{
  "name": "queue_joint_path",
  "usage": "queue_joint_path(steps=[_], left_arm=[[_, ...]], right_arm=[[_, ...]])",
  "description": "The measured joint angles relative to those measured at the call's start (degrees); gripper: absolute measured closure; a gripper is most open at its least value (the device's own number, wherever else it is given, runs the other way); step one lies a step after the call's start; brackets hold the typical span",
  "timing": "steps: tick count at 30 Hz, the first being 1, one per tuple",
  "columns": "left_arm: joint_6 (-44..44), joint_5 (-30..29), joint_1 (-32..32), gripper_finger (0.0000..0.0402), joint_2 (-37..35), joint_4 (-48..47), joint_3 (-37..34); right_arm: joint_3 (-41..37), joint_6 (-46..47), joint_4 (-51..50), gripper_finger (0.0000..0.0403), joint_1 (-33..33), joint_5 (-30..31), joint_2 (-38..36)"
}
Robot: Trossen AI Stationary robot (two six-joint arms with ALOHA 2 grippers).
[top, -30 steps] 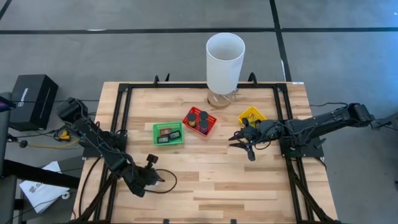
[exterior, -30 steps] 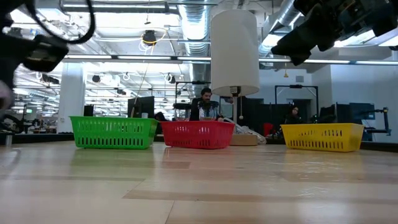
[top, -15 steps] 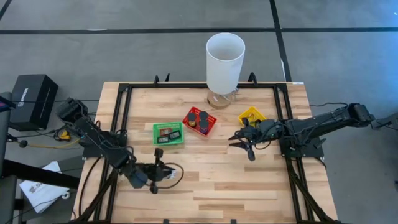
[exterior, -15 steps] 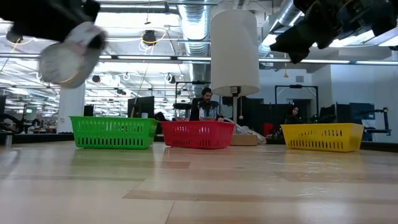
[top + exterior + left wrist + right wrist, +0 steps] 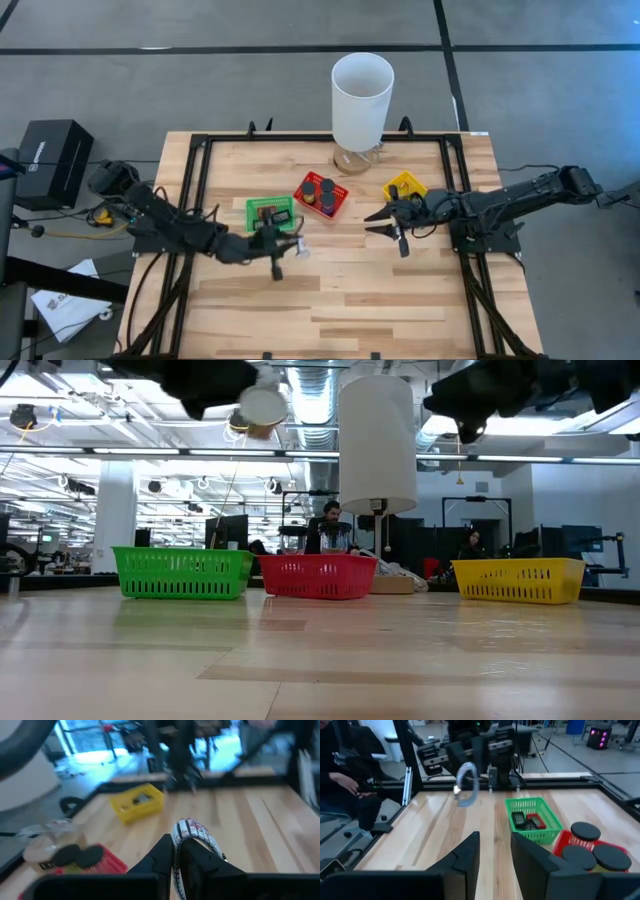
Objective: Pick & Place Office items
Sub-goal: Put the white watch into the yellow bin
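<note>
My left gripper (image 5: 284, 246) hovers just near of the green basket (image 5: 271, 203), shut on a pale ring (image 5: 298, 246) with reddish marks (image 5: 194, 832). Seen from the low view, the ring (image 5: 263, 405) hangs high above the table. My right gripper (image 5: 386, 226) is open and empty in the air beside the yellow basket (image 5: 405, 186). Small red and black pieces (image 5: 526, 821) lie in the green basket, and jars with black lids stand in the red basket (image 5: 335, 208). The yellow basket holds a small dark item (image 5: 140, 798). My left gripper pinches the pale ring's band (image 5: 176, 851) between its two fingers, which reach it roughly level from the table's left. The rest of the ring sticks out past the fingertips, edge-on, and is lifted clear of the table.
A tall white cylinder (image 5: 361, 100) stands at the far edge behind the red basket. The three baskets sit in a row across the table's middle. Bare wood lies on the near half (image 5: 340, 300). A person (image 5: 350, 775) is beyond the table's left side.
My left gripper has swung from the near-left part of the table toward the right and far side, rising as it went, up to the green basket. It has carried the pale ring along, clear of the table. My right gripper has stayed nearly still.
</note>
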Motion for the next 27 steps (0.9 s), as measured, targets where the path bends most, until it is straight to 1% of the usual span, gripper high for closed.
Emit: queue_joint_path(steps=[5,11,14,18,22,25,27], left_arm=[[0.07,-0.01,4.33,0.0386,0.0,5.59,0.0],[0.15,0.02,7.17,0.0383,0.0,6.07,0.0],[0.05,0.02,7.61,0.0384,0.0,6.29,0.0],[-0.02,0.04,7.62,0.0383,0.0,6.44,0.0],[-0.04,0.07,7.62,0.0383,0.0,6.73,0.0],[-0.04,0.07,7.62,0.0383,0.0,6.97,0.0],[-0.04,0.07,7.62,0.0383,0.0,7.03,0.0]], right_arm=[[-0.02,0.01,1.6,0.0301,0.0,0.0,0.0],[-0.02,0.11,3.2,0.0301,0.03,0.0,0.0],[-0.02,0.14,4.13,0.0301,0.02,0.0,0.0],[-0.02,0.2,8.07,0.0301,0.02,0.0,0.0],[-0.02,1.97,10.34,0.0301,0.02,0.0,0.08],[-0.06,2.11,13.07,0.0301,0.02,0.0,2.65],[-0.06,1.67,18.27,0.0301,-0.01,0.01,5.6]])
